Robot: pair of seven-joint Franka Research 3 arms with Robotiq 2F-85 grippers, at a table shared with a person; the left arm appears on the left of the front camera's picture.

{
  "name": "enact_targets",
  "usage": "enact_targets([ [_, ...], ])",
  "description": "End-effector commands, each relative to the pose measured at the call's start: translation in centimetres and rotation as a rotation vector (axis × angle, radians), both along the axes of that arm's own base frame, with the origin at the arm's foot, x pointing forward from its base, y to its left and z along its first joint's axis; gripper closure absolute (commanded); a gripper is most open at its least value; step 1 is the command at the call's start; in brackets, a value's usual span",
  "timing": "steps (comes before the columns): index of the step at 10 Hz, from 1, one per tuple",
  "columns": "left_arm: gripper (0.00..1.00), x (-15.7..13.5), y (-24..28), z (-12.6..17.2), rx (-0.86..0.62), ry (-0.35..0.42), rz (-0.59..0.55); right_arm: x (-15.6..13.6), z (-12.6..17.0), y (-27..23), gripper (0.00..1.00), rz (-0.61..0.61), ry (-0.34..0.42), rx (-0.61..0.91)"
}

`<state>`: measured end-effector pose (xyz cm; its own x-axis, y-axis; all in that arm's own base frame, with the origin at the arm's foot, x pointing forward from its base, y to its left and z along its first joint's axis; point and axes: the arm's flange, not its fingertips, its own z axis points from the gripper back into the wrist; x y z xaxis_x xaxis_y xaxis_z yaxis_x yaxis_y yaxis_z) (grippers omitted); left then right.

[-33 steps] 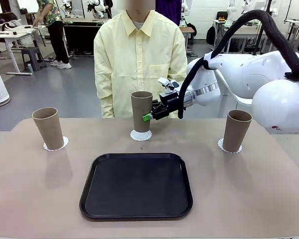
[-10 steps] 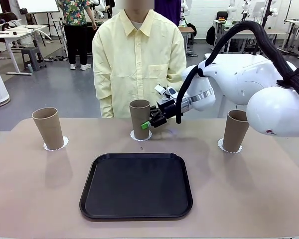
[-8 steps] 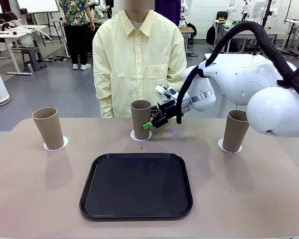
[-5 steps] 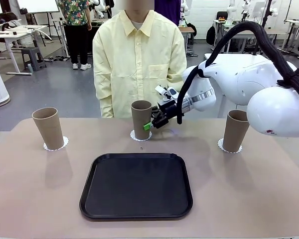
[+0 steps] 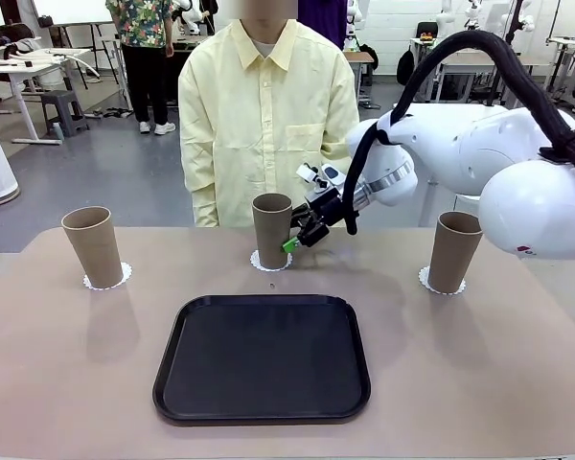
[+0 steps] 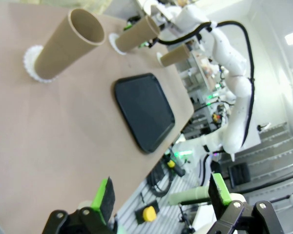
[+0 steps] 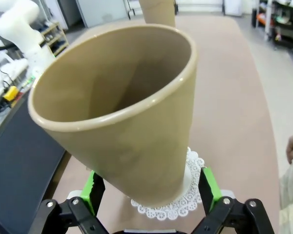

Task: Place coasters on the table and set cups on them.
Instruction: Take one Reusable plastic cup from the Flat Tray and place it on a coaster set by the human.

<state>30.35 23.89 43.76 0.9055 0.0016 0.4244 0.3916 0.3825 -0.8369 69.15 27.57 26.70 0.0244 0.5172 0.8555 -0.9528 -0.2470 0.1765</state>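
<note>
While the right gripper [image 7: 149,187] stands at the middle cup [image 5: 272,230], its green-padded fingers [image 7: 209,187] are spread wide on either side of the cup's base, apart from the wall and gripping nothing. That cup stands upright on a lacy white coaster [image 5: 270,261] near the tabletop's [image 5: 479,374] far edge. Two more cups on coasters stand toward the far left [image 5: 93,246] and far right [image 5: 453,251] corners. The left gripper [image 6: 161,195] hangs wide open and empty.

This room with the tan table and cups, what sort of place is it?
Probably a robotics lab: a white robot arm works at the table, more robot arms stand at the back tables, and worktables line the floor.
</note>
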Motion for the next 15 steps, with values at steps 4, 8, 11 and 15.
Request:
enact_targets([
  [4, 0.00, -0.1, 0.0, 0.2, -0.010, -0.007, 0.000, -1.6, 1.3, -1.9, 0.00, -0.063, 0.038, -0.082],
  [8, 0.00, -0.1, 0.0, 0.2, -0.010, -0.007, 0.000, -6.0, 6.9, -6.4, 0.00, -0.292, 0.119, -0.301],
  [11, 0.00, -0.1, 0.0, 0.2, -0.010, -0.007, 0.000, -12.8, 14.7, -9.6, 0.00, -0.605, 0.314, -0.584],
  [15, 0.00, -0.1, 0.0, 0.2, -0.010, -0.007, 0.000, -22.6, 22.0, -8.2, 0.00, -0.900, 0.376, -0.738],
])
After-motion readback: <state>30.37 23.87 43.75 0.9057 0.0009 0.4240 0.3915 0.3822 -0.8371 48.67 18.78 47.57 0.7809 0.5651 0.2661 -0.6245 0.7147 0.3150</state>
